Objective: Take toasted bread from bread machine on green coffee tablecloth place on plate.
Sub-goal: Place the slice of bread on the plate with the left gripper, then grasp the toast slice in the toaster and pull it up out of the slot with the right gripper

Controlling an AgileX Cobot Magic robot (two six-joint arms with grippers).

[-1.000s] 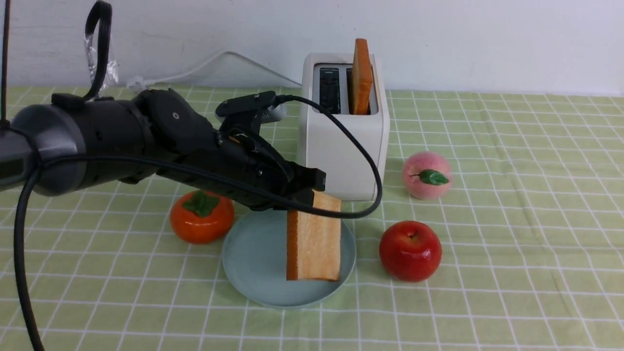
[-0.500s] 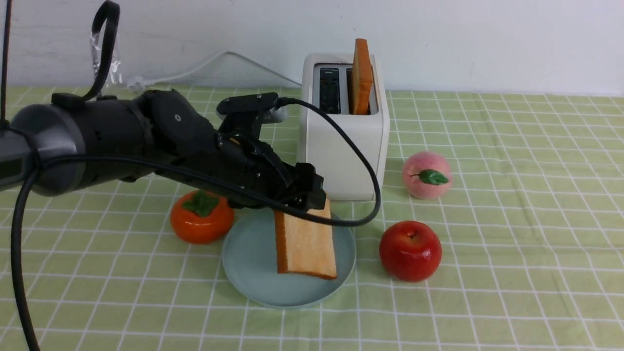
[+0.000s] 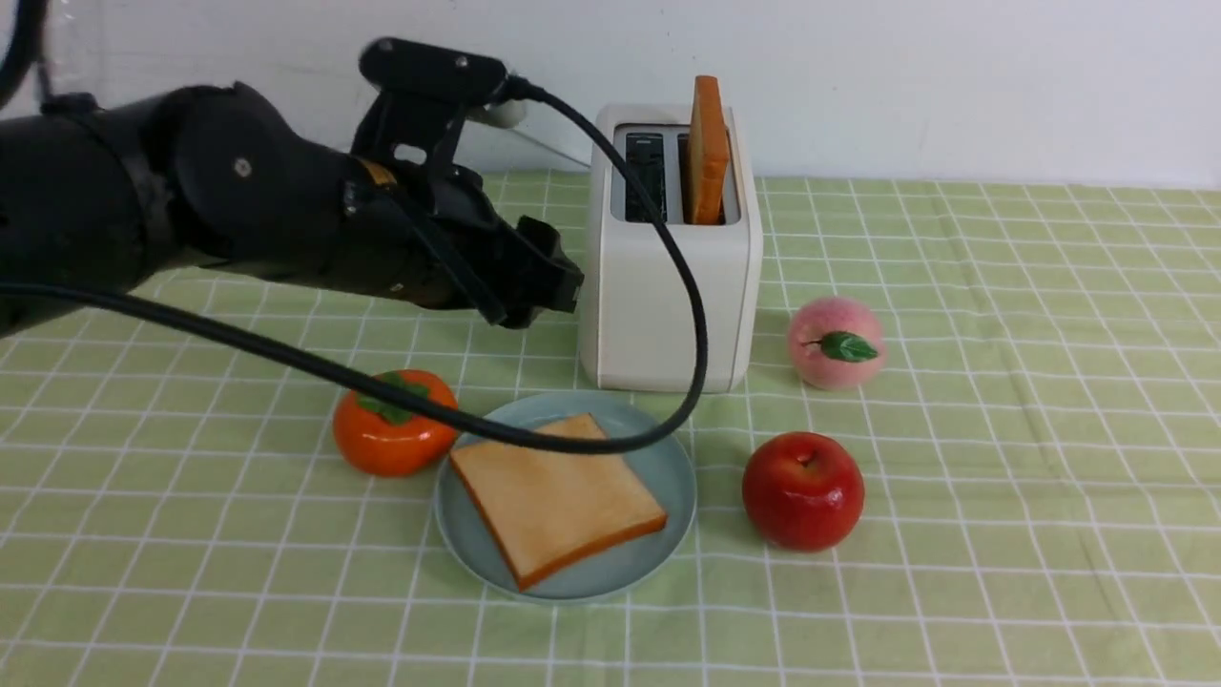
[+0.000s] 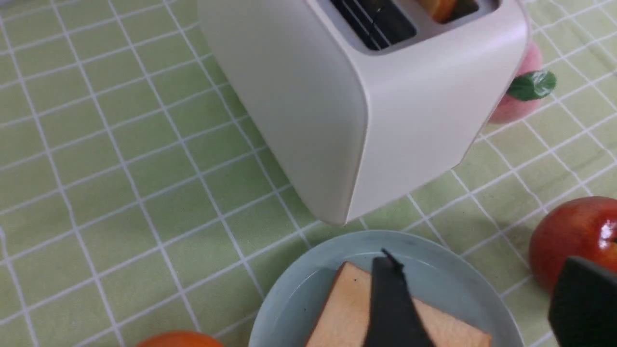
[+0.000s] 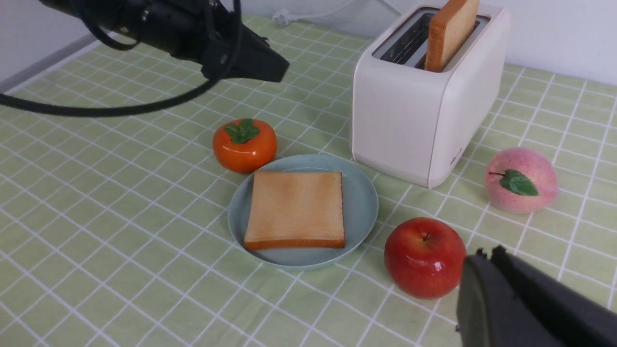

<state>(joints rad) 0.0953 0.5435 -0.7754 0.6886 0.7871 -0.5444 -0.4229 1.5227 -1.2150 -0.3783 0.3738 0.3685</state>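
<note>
Rising and closing, the left gripper is leaving the toasted bread on the plate; the slice still in the toaster is light, brittle, likely best pinched across its protruding top.

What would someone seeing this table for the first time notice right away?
A square golden-tan toast slice lies flat on the round pale blue plate near the front, between an orange persimmon and a red apple. Behind it, a second slice stands upright in the boxy white toaster, with the black left gripper rising and closing to its left.
</note>
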